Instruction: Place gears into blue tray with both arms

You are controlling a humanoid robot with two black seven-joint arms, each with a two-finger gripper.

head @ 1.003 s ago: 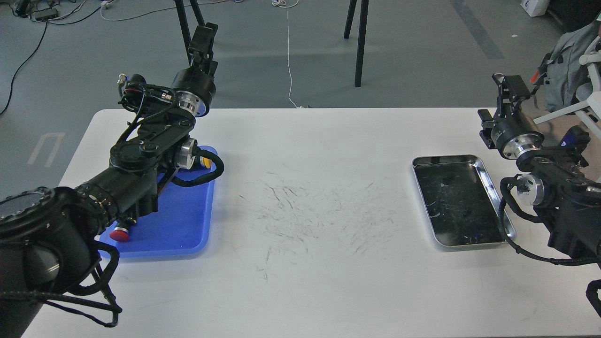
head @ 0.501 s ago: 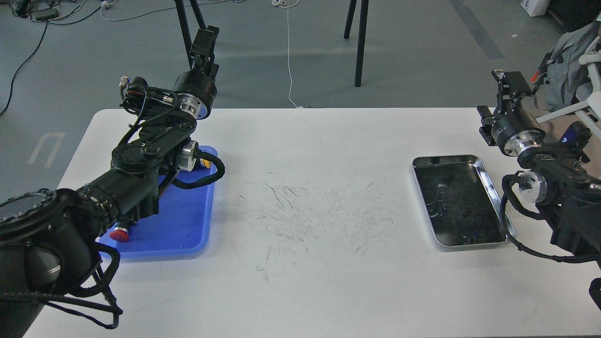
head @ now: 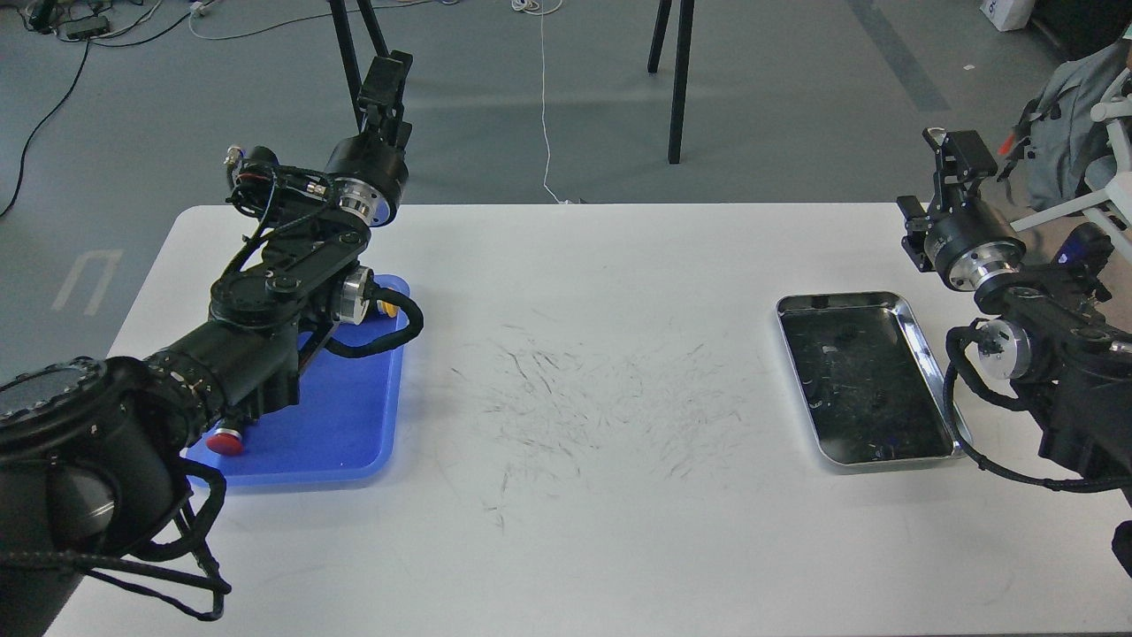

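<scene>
Gears are hard to find: two small dark lumps in the silver tray (head: 920,341), one toward its far end (head: 847,334) and one nearer its middle (head: 877,400), may be them, but against the dark reflective floor of that tray I cannot tell for sure, nor which way they face; as round rings they would have no long axis, and they would probably lie flat. The blue tray (head: 345,425) sits on the desk (head: 584,265) at the left, well apart from the silver one, its long axis running away from me; a red-capped button (head: 225,440) and a yellow-capped part (head: 386,307) rest in it. Left tool (head: 382,84) is raised beyond the desk's far edge, above the blue tray's side, likely keeping clear. Right tool (head: 955,155) is lifted near the silver tray's far right corner, probably ready to reach in. Whether either tool's fingers are spread or closed I cannot tell, and neither visibly carries anything.
</scene>
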